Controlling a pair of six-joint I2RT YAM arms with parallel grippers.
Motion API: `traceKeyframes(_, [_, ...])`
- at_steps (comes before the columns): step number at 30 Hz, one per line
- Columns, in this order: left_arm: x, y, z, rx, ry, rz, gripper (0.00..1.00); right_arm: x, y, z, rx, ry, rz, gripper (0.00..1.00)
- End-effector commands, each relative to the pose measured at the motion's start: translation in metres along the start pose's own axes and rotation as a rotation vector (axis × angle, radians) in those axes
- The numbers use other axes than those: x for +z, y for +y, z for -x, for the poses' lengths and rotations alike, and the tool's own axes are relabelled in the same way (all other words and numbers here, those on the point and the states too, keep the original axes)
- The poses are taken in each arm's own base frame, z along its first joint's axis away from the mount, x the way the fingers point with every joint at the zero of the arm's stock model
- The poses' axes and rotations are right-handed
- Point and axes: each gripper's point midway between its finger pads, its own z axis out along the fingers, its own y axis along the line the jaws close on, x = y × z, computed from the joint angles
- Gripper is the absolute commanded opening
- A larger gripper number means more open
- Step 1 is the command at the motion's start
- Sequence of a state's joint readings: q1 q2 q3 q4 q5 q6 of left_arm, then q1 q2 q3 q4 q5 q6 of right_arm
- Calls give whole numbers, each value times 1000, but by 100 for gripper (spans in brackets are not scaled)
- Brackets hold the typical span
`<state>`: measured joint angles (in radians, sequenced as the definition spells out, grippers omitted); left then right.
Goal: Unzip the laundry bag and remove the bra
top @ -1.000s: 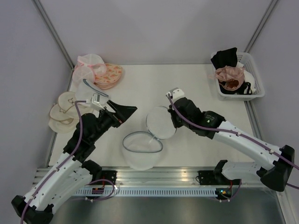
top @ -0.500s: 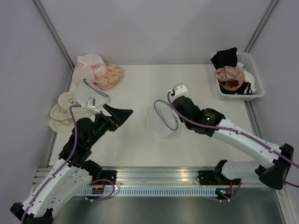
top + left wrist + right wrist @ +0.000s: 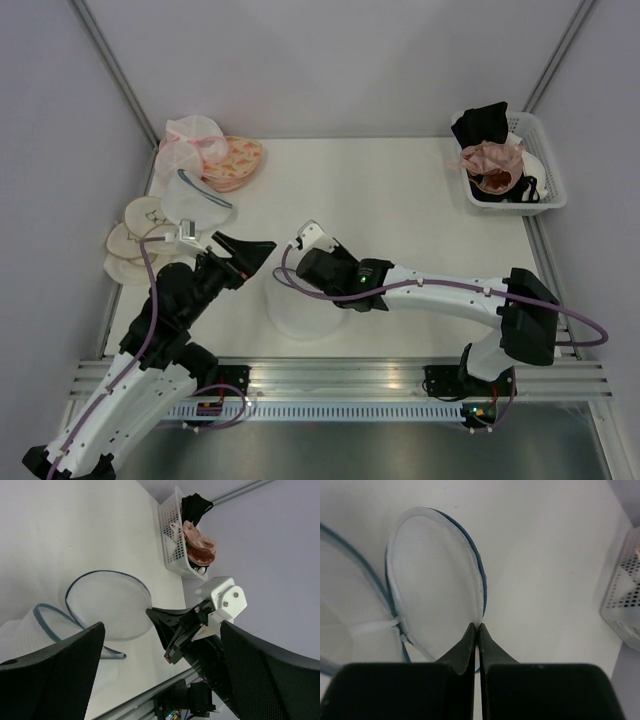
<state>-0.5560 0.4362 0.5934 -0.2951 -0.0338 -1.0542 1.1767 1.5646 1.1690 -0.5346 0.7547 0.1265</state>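
Right, the right hand has its two fingers pressed tight together on the laundry bag, pinching the dark grey-blue zipper rim of its round mesh flap. The bag lies open near the front edge of the tabletop. Its two rimmed halves sit side by side, joined by a white strip. The right arm reaches across from its own side to get there. The left hand hovers near the bag, to its left and a little farther back, with its fingers spread wide and gripping nothing. And the bra? It's well apart from all this, bunched up dusty pink in the white basket at the far right corner, against the black bras.
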Motion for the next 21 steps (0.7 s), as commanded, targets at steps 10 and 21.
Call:
traceKeyframes(10, [-21, 5, 23, -18, -116, 48, 99, -27, -107, 5, -13, -37, -697, 0])
traceKeyframes(21, [-35, 2, 47, -26, -221, 71, 99, -30, -76, -6, -224, -74, -741, 0])
